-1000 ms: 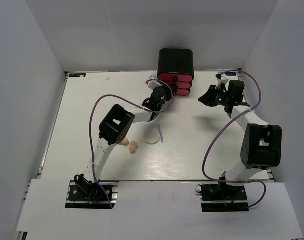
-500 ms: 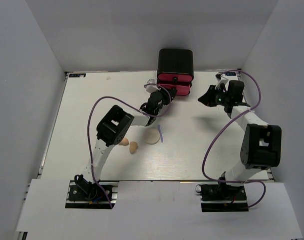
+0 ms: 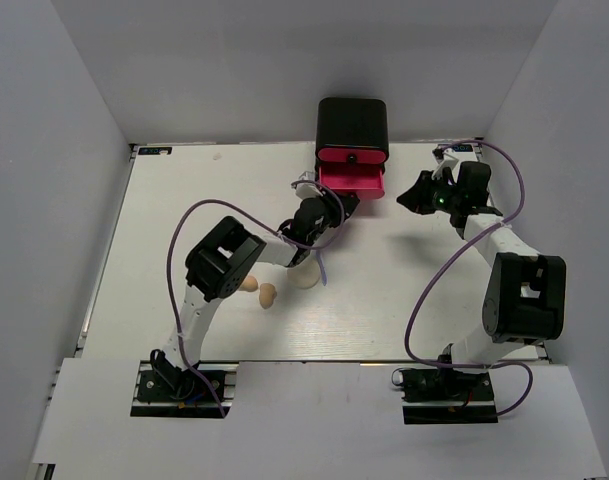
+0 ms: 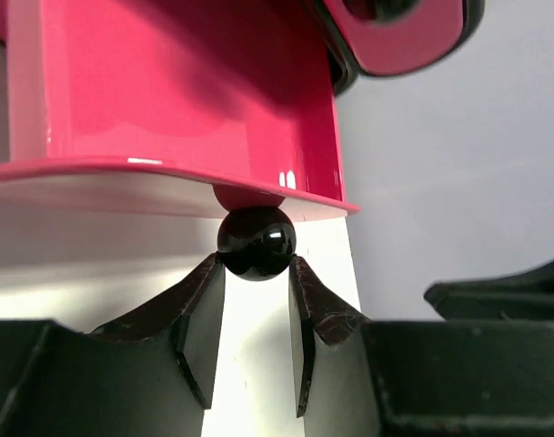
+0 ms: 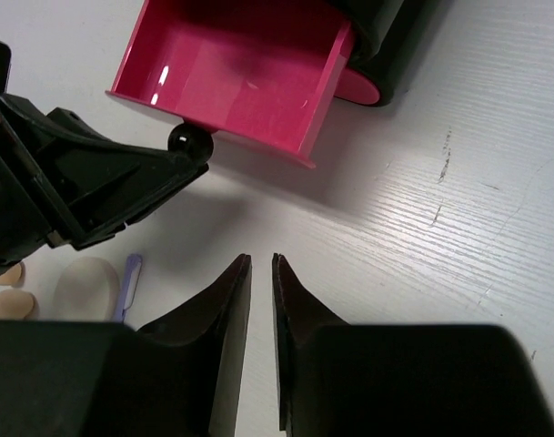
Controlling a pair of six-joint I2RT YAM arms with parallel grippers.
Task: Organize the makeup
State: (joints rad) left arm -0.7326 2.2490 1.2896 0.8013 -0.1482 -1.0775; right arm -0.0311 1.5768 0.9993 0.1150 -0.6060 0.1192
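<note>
The left claw (image 4: 256, 264) was clenched on the black knob (image 4: 256, 242) of the middle pink drawer (image 3: 352, 182), one finger on each side of the ball. The drawer belonged to the black box (image 3: 352, 122) at the middle of the table's (image 3: 184, 200) far edge. To do this pull well, the claw probably needed to travel straight toward the near edge, level with the table. That way the round knob would not roll out of the fingers and the light box would not be dragged along. It would also do well to stop before the drawer left its slot.

The right claw (image 5: 260, 259) hung by the far right corner, its fingers drawn almost together on nothing.

The round puff (image 5: 85, 287), the purple stick (image 5: 129, 282) and the two peach sponges (image 3: 258, 289) lay together near the table's middle, none yet stowed.

Against half a second earlier, the drawer stood clearly further out and the left claw sat nearer the near edge. The right arm and the makeup had not shifted.
</note>
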